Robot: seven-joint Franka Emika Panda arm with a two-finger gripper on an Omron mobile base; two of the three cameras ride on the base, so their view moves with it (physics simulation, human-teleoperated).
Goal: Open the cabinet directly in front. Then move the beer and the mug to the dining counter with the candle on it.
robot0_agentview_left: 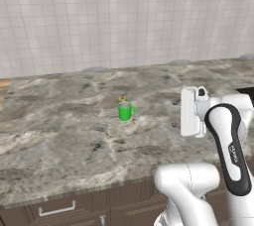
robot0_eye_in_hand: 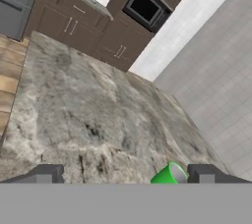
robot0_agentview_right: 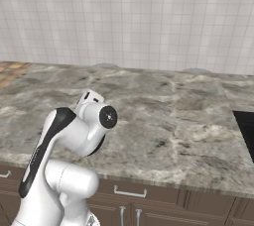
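A: Where do we find the task's things?
B: We see the mug (robot0_agentview_left: 126, 111) upright on the dining counter (robot0_agentview_left: 64, 136), toward its middle, handle to the right in the left base view. Just behind it, touching or nearly so, sits the small tan candle (robot0_agentview_left: 122, 99). In the hand view the mug (robot0_eye_in_hand: 170, 175) shows at the lower edge, nearer the right fingertip.

A: And how does the gripper stand?
B: We note the gripper (robot0_eye_in_hand: 128, 175) spread wide, its two dark tips far apart above the stone, pinching nothing. The arm (robot0_agentview_left: 225, 141) stands folded at the counter's near edge, above the drawers (robot0_agentview_left: 57, 209).
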